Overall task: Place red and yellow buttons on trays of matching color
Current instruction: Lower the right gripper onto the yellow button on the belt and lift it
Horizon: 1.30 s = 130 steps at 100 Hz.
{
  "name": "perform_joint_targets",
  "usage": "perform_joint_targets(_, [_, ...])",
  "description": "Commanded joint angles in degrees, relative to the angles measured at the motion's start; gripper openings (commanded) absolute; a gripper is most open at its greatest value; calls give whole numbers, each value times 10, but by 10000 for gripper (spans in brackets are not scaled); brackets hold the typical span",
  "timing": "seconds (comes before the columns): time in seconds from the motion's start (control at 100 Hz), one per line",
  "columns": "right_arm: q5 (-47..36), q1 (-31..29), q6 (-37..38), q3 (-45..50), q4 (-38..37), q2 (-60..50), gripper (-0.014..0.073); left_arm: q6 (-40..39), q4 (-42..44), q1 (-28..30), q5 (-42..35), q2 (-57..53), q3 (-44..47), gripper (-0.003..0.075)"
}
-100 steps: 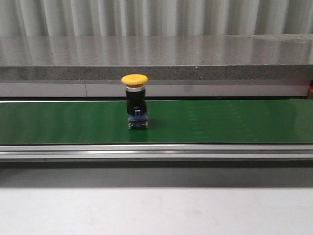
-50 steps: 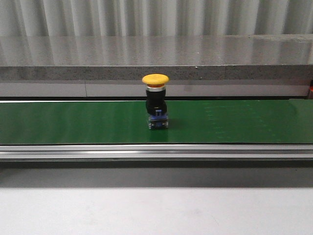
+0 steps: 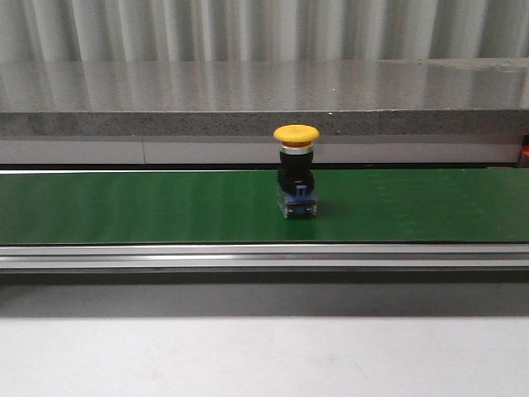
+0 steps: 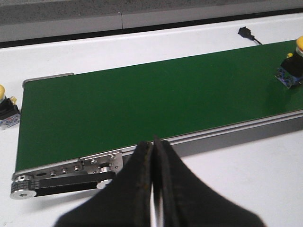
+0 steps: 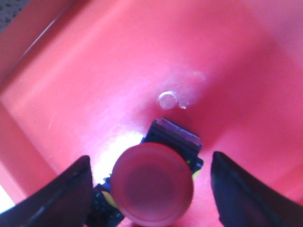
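A yellow button with a black body and blue base stands upright on the green conveyor belt, right of centre. It shows again as the yellow button at the belt's far end in the left wrist view. My left gripper is shut and empty, hovering over the white table beside the belt's roller end. A second yellow button sits on the table off that end. My right gripper is open over the red tray, its fingers apart on either side of a red button resting inside. No yellow tray is in view.
A grey stone ledge runs behind the belt, and a metal rail runs along its front. A black cable plug lies on the white table beyond the belt. A small round boss marks the tray floor.
The yellow button has travelled rightward along the belt, from left of centre to right of centre, staying upright.
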Motion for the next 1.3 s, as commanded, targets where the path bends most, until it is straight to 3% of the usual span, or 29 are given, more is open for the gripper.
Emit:
perform_joint_targets(0.0, [-10, -3, -1, -20, 6, -54, 541, 1, -14, -4, -37, 3, -14, -20])
perform_joint_targets(0.49, [50, 46, -13, 6, -39, -206, 541, 1, -14, -4, -37, 3, -14, -20])
perform_joint_targets(0.97, [69, 191, -63, 183, -39, -395, 541, 1, -14, -4, -37, 3, -14, -20])
perform_joint_targets(1.29, [119, 313, -105, 221, -39, -442, 541, 1, -14, -4, -37, 3, -14, -20])
